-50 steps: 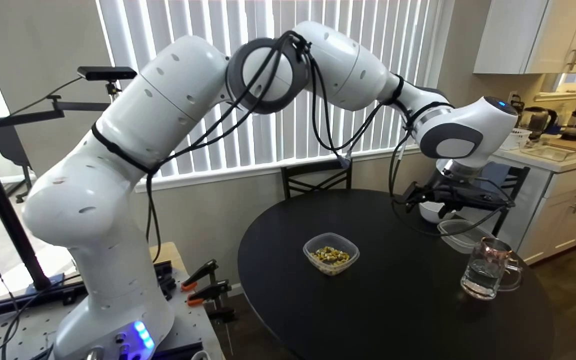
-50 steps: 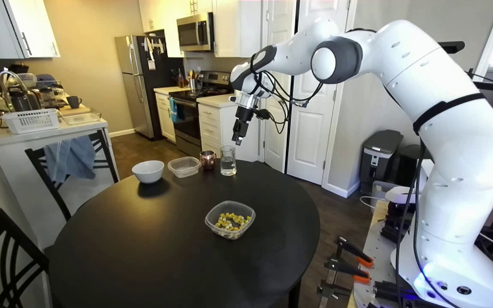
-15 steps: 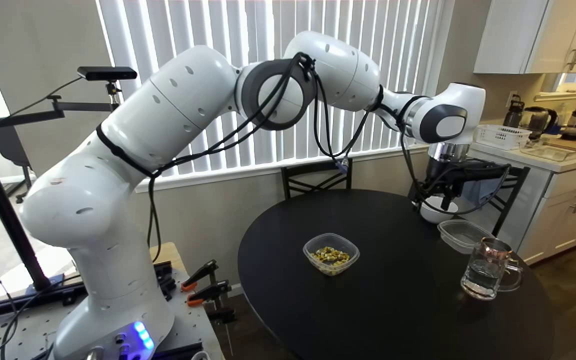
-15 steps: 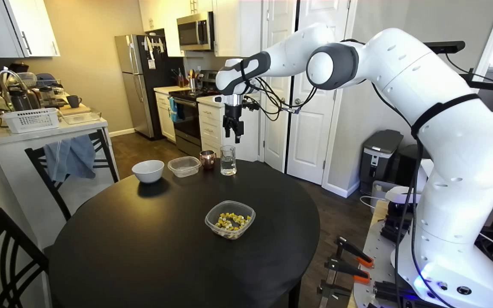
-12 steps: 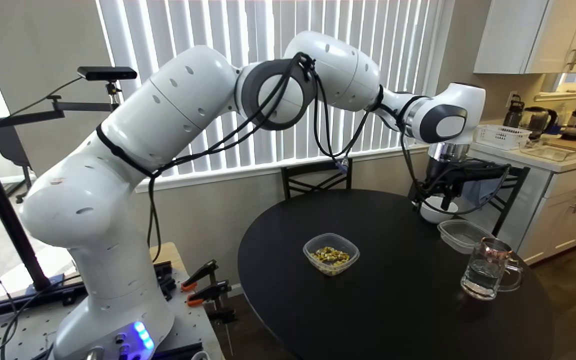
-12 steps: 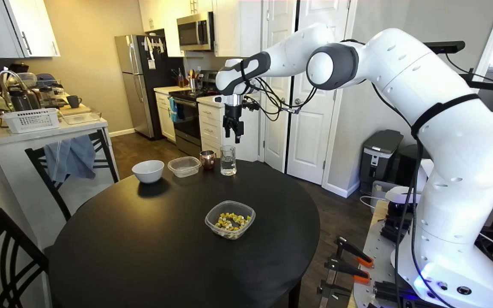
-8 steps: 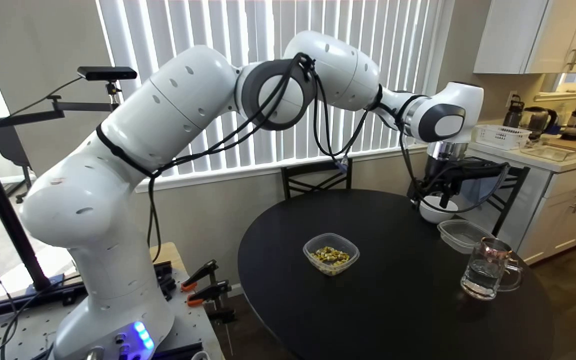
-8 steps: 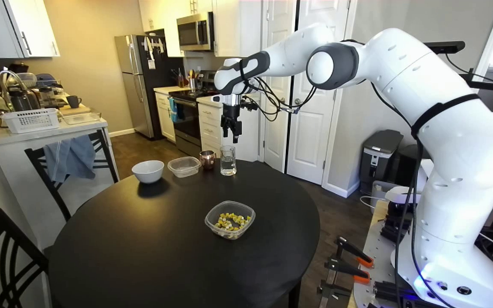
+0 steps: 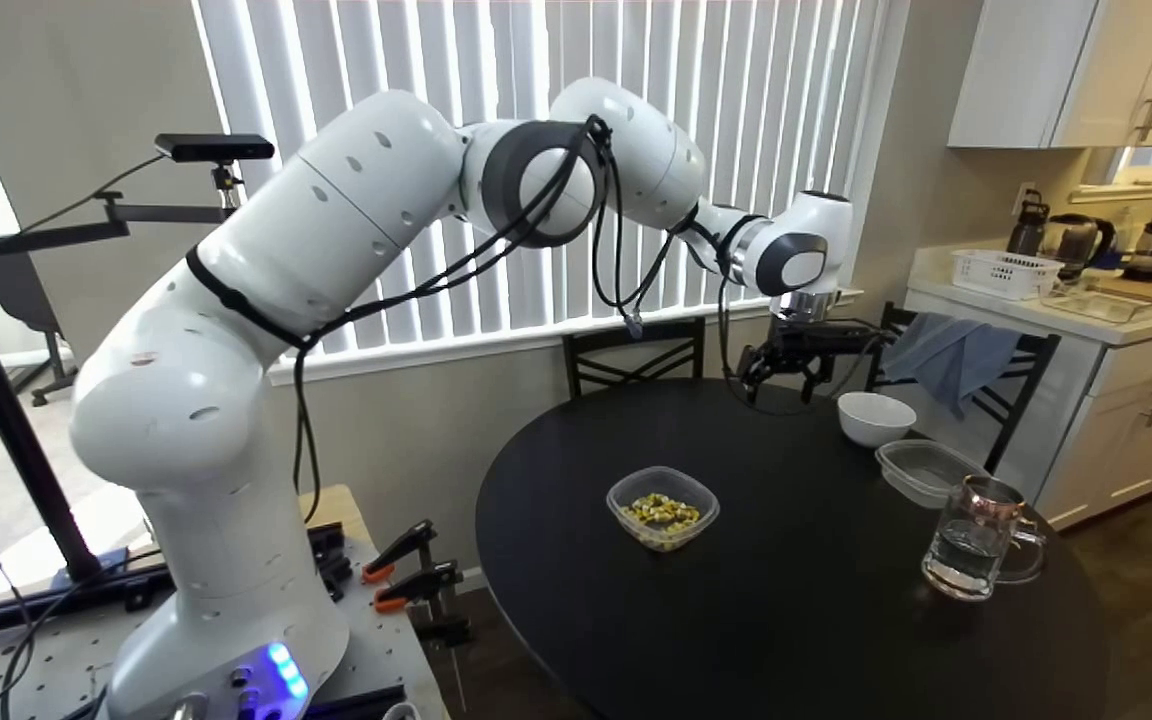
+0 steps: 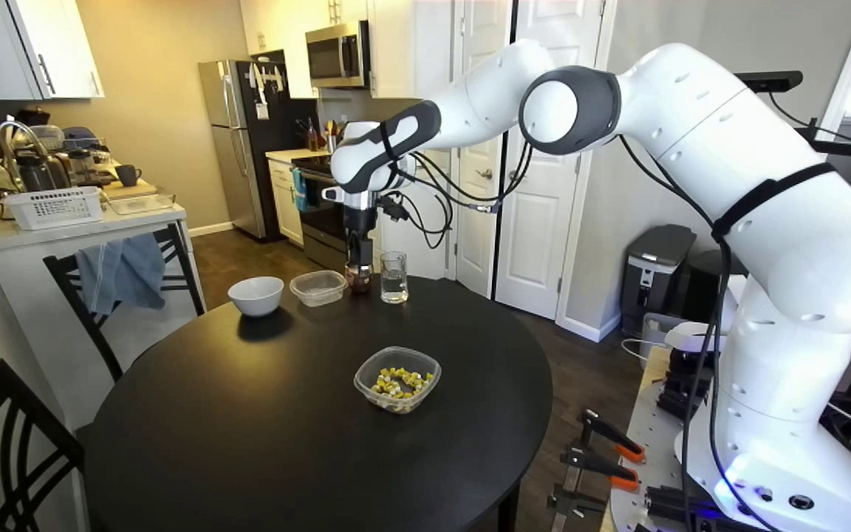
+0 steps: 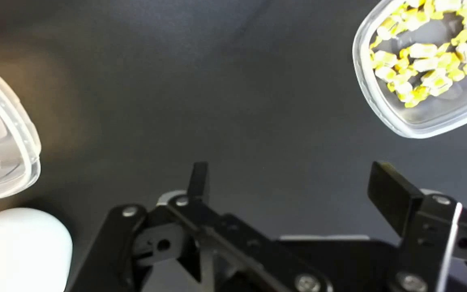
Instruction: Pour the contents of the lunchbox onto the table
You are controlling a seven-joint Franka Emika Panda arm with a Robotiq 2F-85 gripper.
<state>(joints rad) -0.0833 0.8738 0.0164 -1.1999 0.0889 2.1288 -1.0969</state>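
Observation:
The lunchbox [image 9: 661, 481], a squarish clear plastic container, stands upright on the black round table [image 9: 786, 620]; it also shows in an exterior view [image 10: 396, 356]. Its contents [image 9: 661, 512], small yellow and white pieces, lie inside on its bottom. In the wrist view the lunchbox rim [image 11: 420, 130] and contents [image 11: 432, 77] are at the top right, cut off by the frame edge. My gripper [image 11: 288, 174] points down, its fingers wide apart with only table between them. It hangs above the table's far part, apart from the lunchbox, in both exterior views [image 9: 781, 390] [image 10: 359, 270].
A white bowl [image 9: 876, 420], another clear plastic container [image 10: 318, 288] and a glass mug with water [image 9: 966, 550] stand along the table's far side. A copper mug [image 10: 356, 284] is partly behind my gripper in that exterior view. Chairs [image 9: 636, 365] stand by the window.
My gripper has moved away from above the white bowl's side, leftward in both exterior views and lower. It was tilted about three seconds ago and now points down. The lunchbox has not moved.

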